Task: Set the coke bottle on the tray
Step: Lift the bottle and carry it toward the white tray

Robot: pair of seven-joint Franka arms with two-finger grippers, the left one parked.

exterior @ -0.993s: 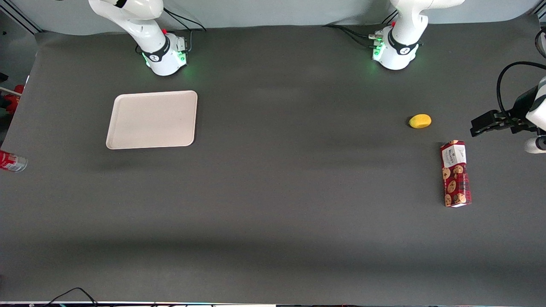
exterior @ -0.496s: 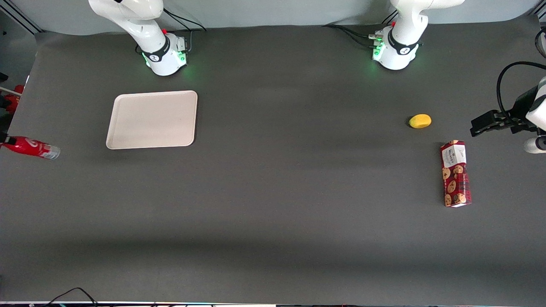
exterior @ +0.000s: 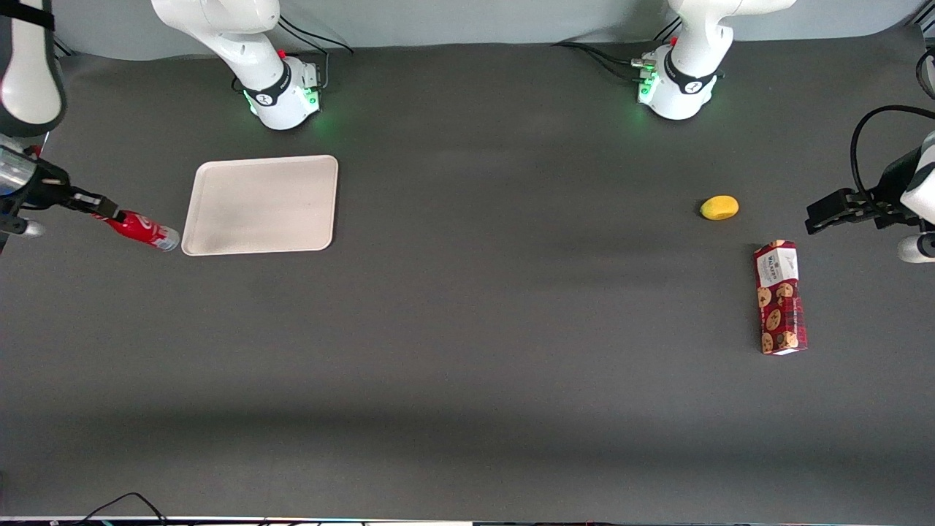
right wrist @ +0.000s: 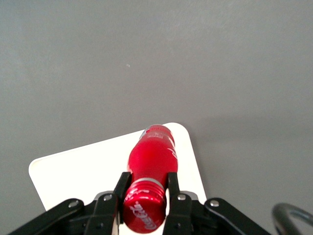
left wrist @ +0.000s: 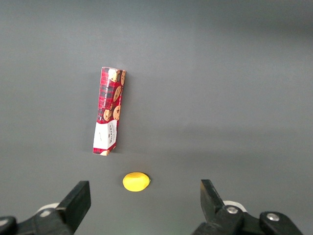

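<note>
The coke bottle (exterior: 139,229) is a slim red bottle with a red cap and silvery base, held in the air and tilted, base toward the tray. My right gripper (exterior: 98,207) is shut on its neck just below the cap, at the working arm's end of the table. In the right wrist view the gripper (right wrist: 145,185) clamps the coke bottle (right wrist: 151,155) between both fingers, and the cream tray (right wrist: 88,171) lies beneath it. The tray (exterior: 261,205) is flat and bare, beside the bottle's base.
A yellow lemon-like object (exterior: 719,207) and a red cookie box (exterior: 780,297) lie toward the parked arm's end of the table. The two arm bases (exterior: 281,91) stand farther from the front camera than the tray.
The gripper with the coke bottle has come in from the table's edge toward the tray, and slightly farther from the front camera. The bottle's base now sits next to the tray's rim.
</note>
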